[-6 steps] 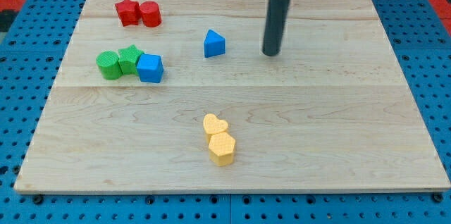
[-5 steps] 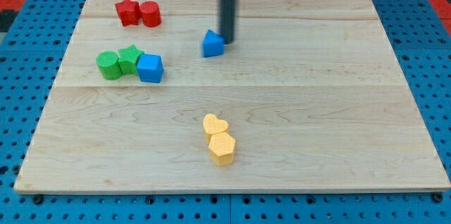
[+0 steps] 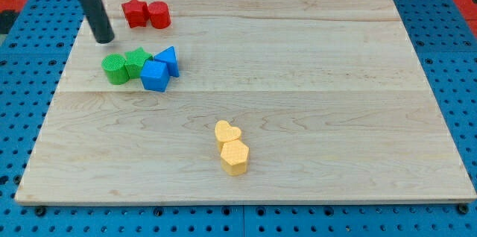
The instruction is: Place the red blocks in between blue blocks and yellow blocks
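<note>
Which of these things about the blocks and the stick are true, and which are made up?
1. The two red blocks touch each other. True.
2. My tip rests on the yellow blocks. False: it is near the view's top left, above the green blocks.
3. The blue triangle sits against the blue cube. True.
4. The red blocks lie between blue and yellow. False: they are at the view's top.

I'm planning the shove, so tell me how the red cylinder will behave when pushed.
The red cylinder stands on its flat end, so it should slide, not roll. It touches the red star block, so pushed from the view's right, both likely move together. Its round side may slip off my tip.
</note>
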Controlling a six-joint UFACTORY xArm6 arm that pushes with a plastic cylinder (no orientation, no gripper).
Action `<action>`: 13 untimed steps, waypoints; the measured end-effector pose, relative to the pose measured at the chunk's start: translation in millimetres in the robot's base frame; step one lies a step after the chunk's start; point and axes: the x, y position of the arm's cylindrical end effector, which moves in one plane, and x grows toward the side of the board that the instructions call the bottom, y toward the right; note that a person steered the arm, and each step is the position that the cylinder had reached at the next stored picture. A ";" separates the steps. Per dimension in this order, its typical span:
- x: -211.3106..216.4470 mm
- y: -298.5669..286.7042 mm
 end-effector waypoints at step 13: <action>-44.1 221.3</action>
